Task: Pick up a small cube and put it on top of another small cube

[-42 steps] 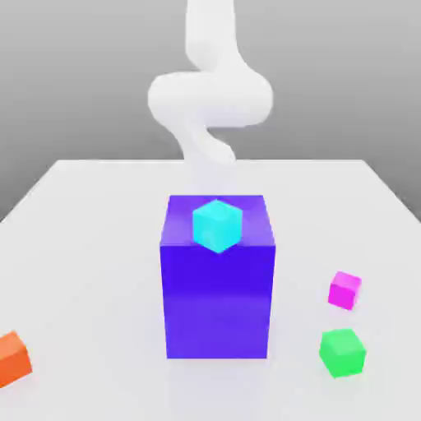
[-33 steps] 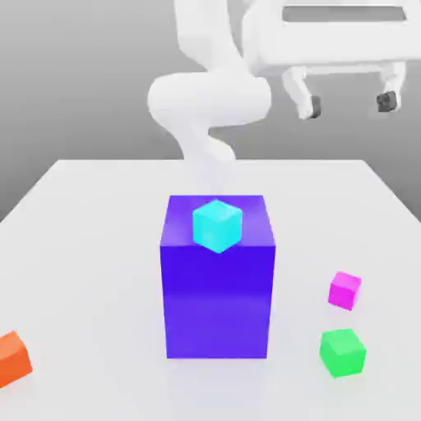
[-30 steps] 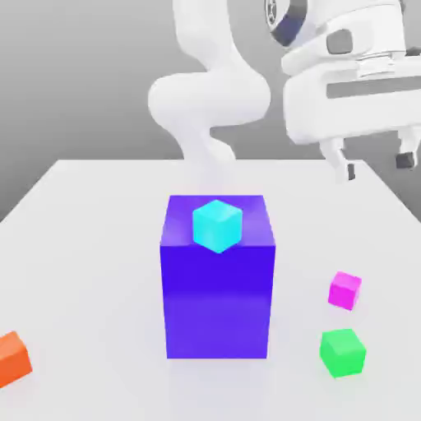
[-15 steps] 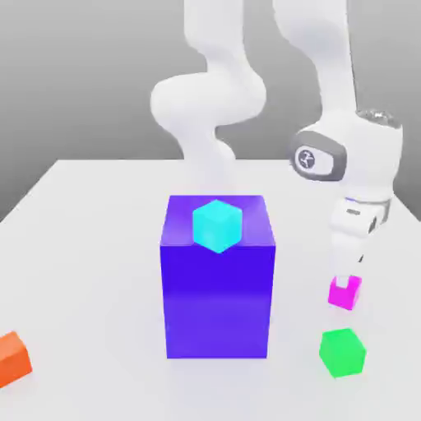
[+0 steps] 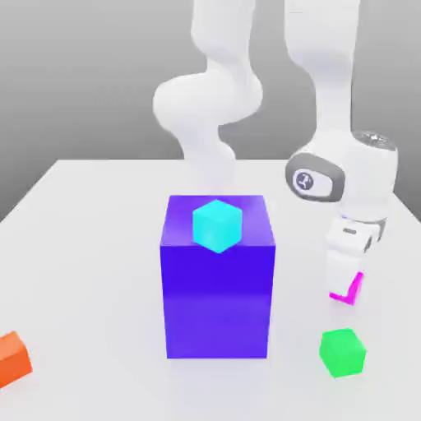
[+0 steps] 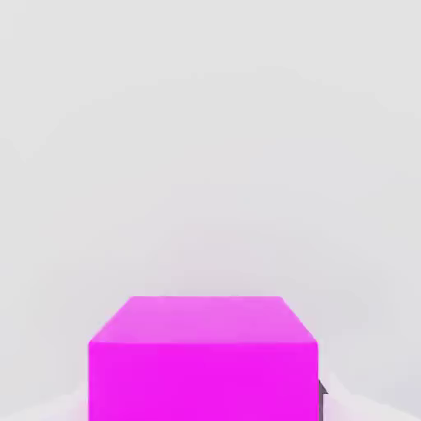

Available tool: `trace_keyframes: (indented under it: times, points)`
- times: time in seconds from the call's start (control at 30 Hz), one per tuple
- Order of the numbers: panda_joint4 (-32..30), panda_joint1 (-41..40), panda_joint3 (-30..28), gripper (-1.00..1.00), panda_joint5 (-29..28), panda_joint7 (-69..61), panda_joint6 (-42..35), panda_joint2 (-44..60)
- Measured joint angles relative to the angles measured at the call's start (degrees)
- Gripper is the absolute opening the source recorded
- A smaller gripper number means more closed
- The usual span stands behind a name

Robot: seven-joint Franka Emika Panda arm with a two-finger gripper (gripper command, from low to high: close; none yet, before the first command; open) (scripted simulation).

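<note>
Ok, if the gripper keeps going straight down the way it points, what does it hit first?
Most likely the white table: the gripper is right over it, and the hand view shows the small magenta cube already between the fingers. How much gap is left is unclear.

arm: mine bends down from above, on the exterior view's right.
wrist: pointing straight down at the table.
gripper: low at table level, my white hand upright.
</note>
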Motion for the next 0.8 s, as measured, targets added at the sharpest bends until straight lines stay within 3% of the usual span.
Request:
trace_keyframes:
  times: [0.17, 0.7, 0.8]
  points:
    - [0.49, -0.83, 0.70, -1.00, 6.45, -2.58, -6.49, -6.06]
    - [14.51, -13.16, -4.73, -1.00, 6.36, 13.68, -18.81, -4.38]
    - [15.71, -13.46, -4.90, -1.00, 5.94, 15.04, -16.96, -1.60]
